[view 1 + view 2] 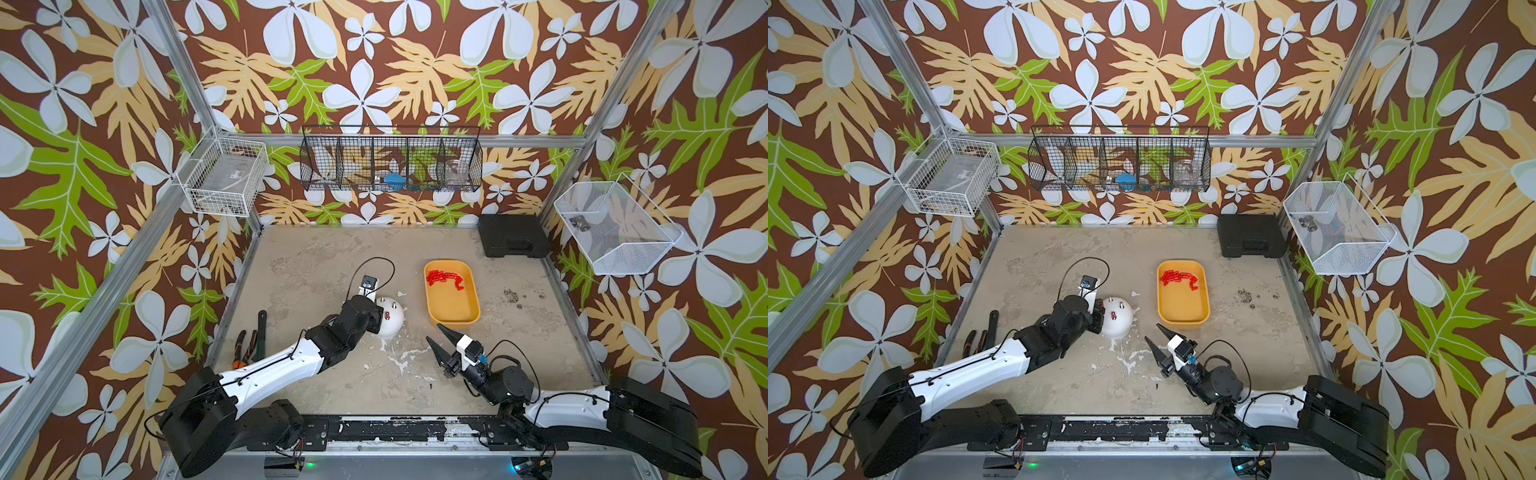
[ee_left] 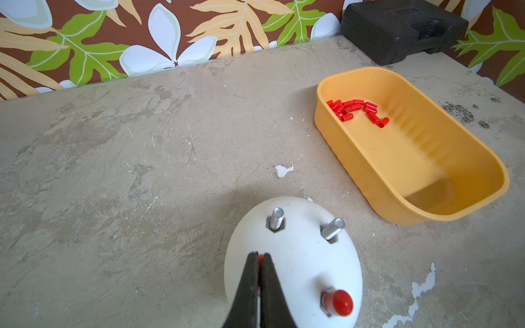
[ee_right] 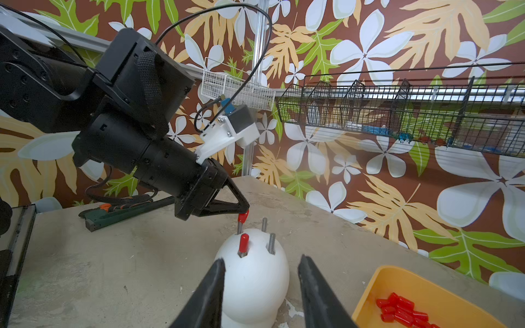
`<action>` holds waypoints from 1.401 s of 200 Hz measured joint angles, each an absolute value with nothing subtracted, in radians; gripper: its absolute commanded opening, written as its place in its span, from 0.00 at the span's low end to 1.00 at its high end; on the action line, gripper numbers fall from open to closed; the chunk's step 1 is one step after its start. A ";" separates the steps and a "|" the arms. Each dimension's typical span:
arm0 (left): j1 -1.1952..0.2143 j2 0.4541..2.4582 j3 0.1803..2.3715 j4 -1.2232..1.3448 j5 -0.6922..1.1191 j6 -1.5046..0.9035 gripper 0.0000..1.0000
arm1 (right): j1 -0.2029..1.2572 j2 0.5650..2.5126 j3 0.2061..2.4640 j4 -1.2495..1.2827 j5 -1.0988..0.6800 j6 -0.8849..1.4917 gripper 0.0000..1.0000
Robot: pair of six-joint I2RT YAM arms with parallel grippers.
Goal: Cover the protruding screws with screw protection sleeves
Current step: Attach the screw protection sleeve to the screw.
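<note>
The left gripper (image 3: 243, 211) is pinched tight on a red sleeve (image 3: 243, 217), which sits on the tip of one silvery screw (image 3: 239, 228) of the white dome (image 3: 255, 272); in the left wrist view only a sliver of red shows between the two black fingers (image 2: 247, 284). Just beside it another screw already wears a red sleeve (image 2: 339, 302), and two bare screws (image 2: 276, 218) stand on the far part of the dome. The left arm (image 1: 274, 368) reaches forward from the near edge, its wrist bent down over the dome's left side (image 1: 392, 320).

The right gripper (image 1: 436, 334) stands partly open and holds nothing; its fingers (image 3: 207, 295) frame the dome in the right wrist view without touching it. It hovers low, near the dome and just in front of the orange-yellow tray (image 1: 455, 307), with the right arm (image 1: 561, 409) folded back toward the near right corner.

The loose red sleeves (image 1: 445, 279) lie heaped at the far end of the tray, on the table (image 1: 316, 266) to the right of the dome. A black case (image 1: 513, 235) sits in the far right corner, and pliers (image 1: 245, 345) lie at the left edge. A black wire basket (image 1: 390, 160) hangs on the back wall. No writing can be read anywhere.
</note>
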State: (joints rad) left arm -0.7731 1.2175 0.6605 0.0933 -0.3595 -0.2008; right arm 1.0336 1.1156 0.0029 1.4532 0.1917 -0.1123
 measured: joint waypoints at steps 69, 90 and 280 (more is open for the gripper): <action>-0.805 1.169 0.620 0.094 -0.371 -0.196 0.00 | 1.034 1.113 0.003 1.454 0.209 -0.113 0.45; -0.810 1.164 0.614 0.098 -0.373 -0.185 0.00 | 1.034 1.114 0.003 1.453 0.209 -0.113 0.45; -0.814 1.104 0.564 0.109 -0.338 -0.179 0.01 | 1.034 1.097 0.003 1.452 0.216 -0.136 0.45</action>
State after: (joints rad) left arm -0.8143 1.1042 0.5636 0.1093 -0.3378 -0.1787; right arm 1.0336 1.0966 0.0029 1.4525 0.2161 -0.1356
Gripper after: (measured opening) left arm 0.062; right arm 0.452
